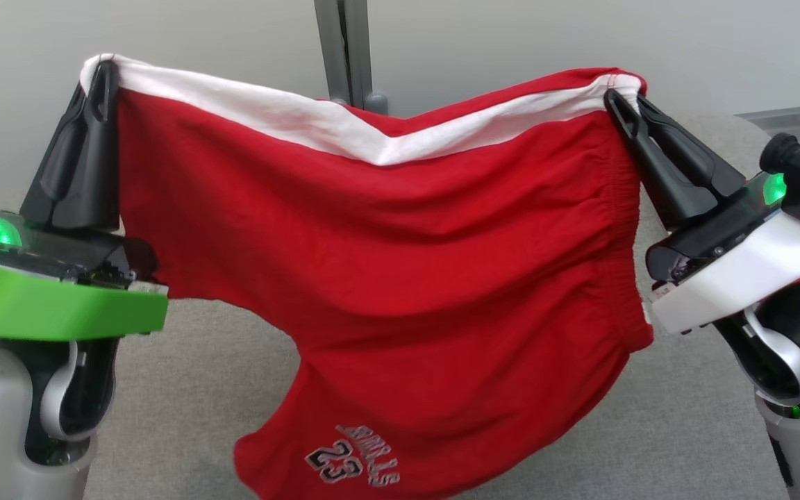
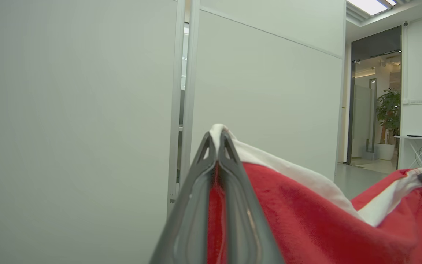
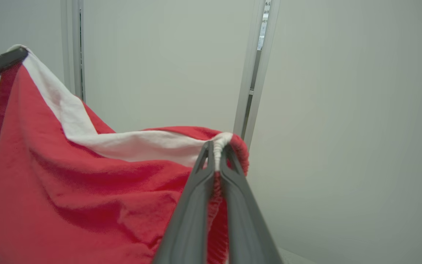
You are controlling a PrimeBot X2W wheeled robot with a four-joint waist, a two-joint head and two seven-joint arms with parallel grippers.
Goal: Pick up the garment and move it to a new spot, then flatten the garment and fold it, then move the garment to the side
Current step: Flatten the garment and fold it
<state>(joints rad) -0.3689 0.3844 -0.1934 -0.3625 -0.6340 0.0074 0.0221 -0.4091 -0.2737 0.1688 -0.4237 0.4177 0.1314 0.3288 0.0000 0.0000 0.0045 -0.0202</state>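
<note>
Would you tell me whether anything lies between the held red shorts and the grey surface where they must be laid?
Nothing visible does: the red shorts hang from the left gripper and right gripper directly over the grey surface.

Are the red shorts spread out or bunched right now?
Spread, hanging unfolded: the red shorts stretch between the left gripper and right gripper, each shut on a top corner; the white band sags midway.
</note>
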